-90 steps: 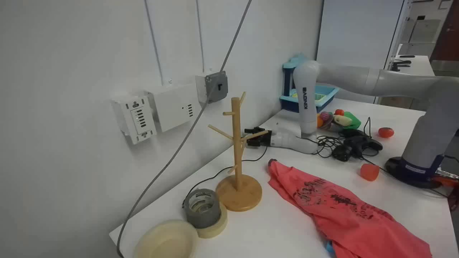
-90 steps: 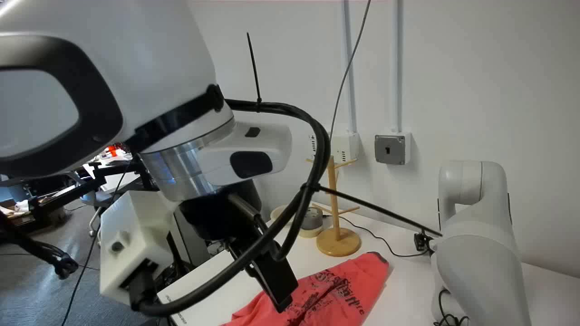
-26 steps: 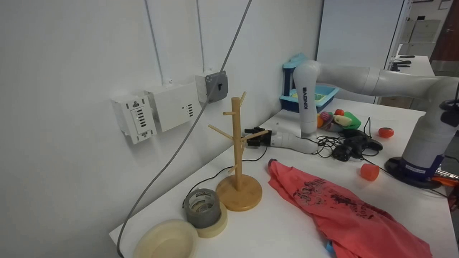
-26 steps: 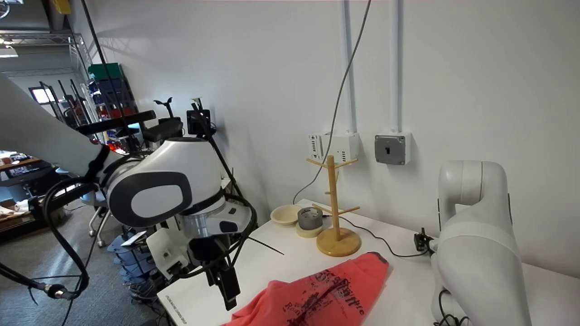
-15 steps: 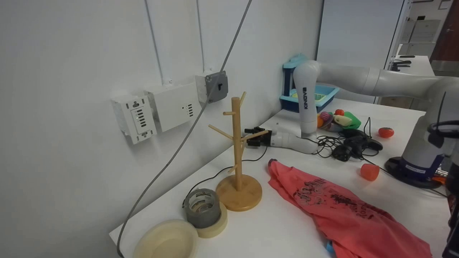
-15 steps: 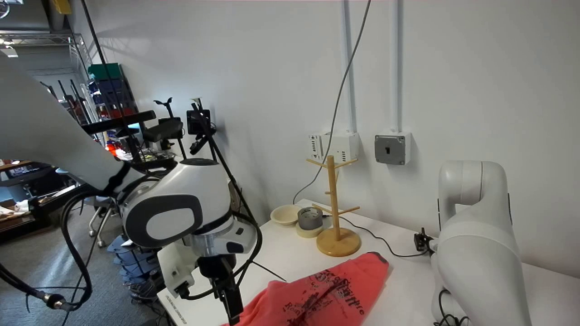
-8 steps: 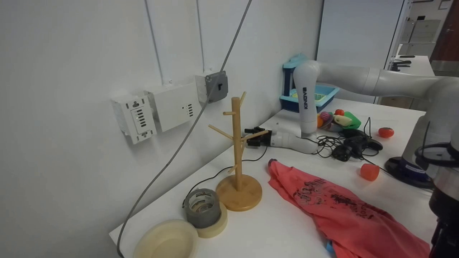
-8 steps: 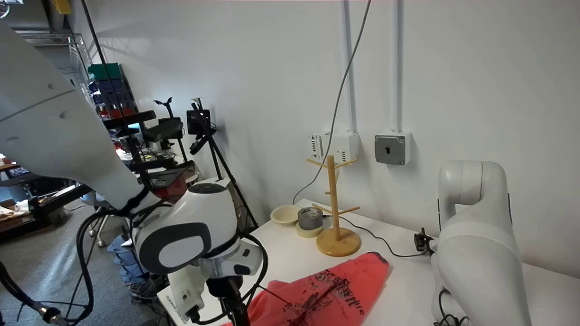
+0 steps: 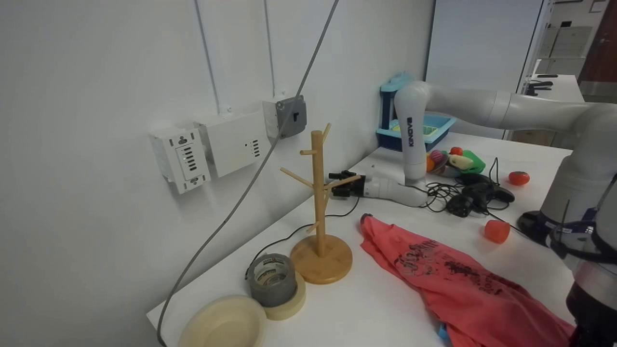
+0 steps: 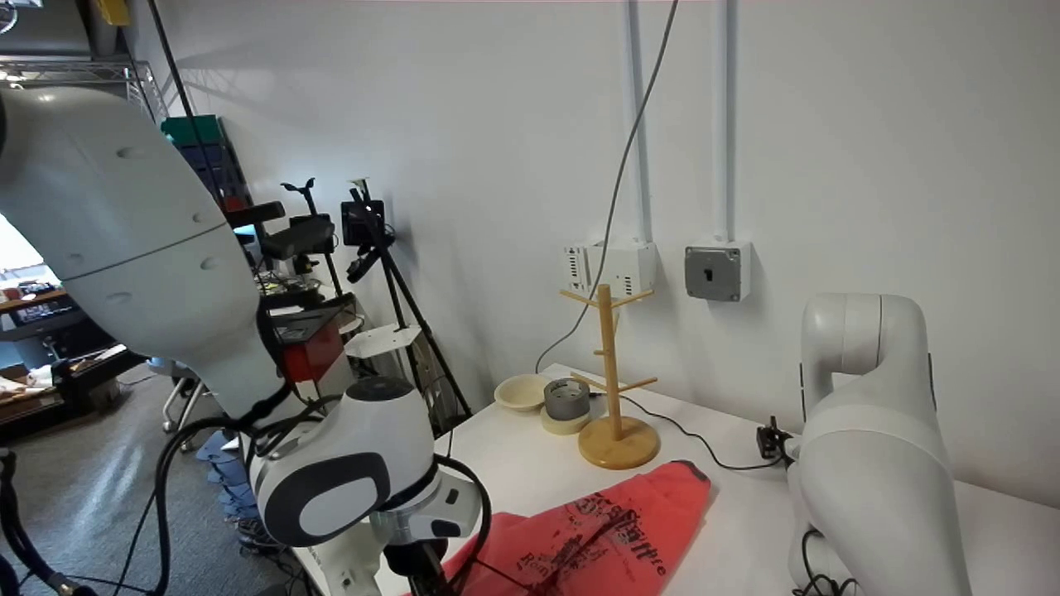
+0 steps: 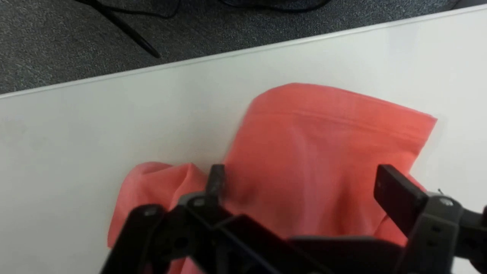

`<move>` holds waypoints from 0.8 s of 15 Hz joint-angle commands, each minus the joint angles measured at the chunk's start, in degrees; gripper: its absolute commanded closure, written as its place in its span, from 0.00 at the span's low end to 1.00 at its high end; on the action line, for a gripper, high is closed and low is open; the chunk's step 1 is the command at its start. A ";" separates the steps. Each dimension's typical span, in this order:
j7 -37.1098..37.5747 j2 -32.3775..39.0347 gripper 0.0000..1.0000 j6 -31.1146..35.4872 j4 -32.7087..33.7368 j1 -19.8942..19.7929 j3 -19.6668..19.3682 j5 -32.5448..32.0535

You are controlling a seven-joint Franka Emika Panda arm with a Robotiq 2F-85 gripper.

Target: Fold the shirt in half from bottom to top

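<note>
The red shirt (image 9: 462, 279) lies spread on the white table, with dark print on it. It also shows in an exterior view (image 10: 596, 538), partly behind my arm. In the wrist view my gripper (image 11: 301, 175) is open, its two fingers (image 11: 399, 198) wide apart. It is over the shirt, near its hemmed end (image 11: 338, 106), which lies near the table edge. Nothing is held between the fingers. Whether the fingertips touch the cloth, I cannot tell. In both exterior views the fingertips are cut off by the bottom of the picture.
A wooden mug tree (image 9: 320, 260), tape rolls (image 9: 272, 284) and a cream bowl (image 9: 226, 323) stand on the wall side. Another robot arm (image 10: 878, 463), an orange-red cup (image 9: 497, 231) and a black controller (image 9: 477, 197) are on the table. The table edge (image 11: 190, 61) drops to the floor.
My arm has moved back from close to the camera, then down toward the shirt's hemmed end. In the last second the gripper has kept lowering. The shirt looks the same.
</note>
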 commanded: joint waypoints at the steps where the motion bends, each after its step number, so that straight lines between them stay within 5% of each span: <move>1: 2.11 4.09 0.00 6.21 0.04 2.66 -2.18 -2.85; 4: 1.94 6.54 0.00 9.23 0.04 4.50 -3.33 -2.99; 7: 1.57 8.40 0.34 10.80 0.05 5.39 -3.40 -1.97; 12: 1.79 8.55 0.72 11.93 0.11 6.27 -4.50 -1.52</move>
